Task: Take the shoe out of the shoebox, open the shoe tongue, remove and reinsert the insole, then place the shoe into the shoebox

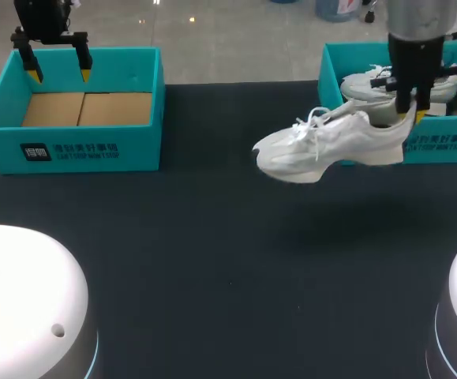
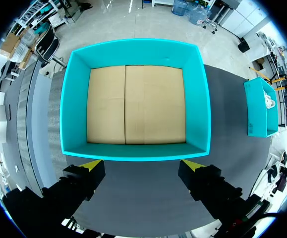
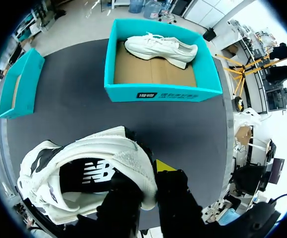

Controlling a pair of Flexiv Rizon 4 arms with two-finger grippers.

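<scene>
shoebox (image 1: 328,67) holding shoe (image 1: 360,82), end effector (image 1: 412,112) gripping second shoe (image 1: 315,150)

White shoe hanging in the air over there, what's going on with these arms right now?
The right tool is shut on the heel of a white shoe, holding it in the air above the dark table, in front of the right shoebox. A second shoe lies inside that box. The left tool hangs open over the left shoebox, which shows only its cardboard floor.
</scene>
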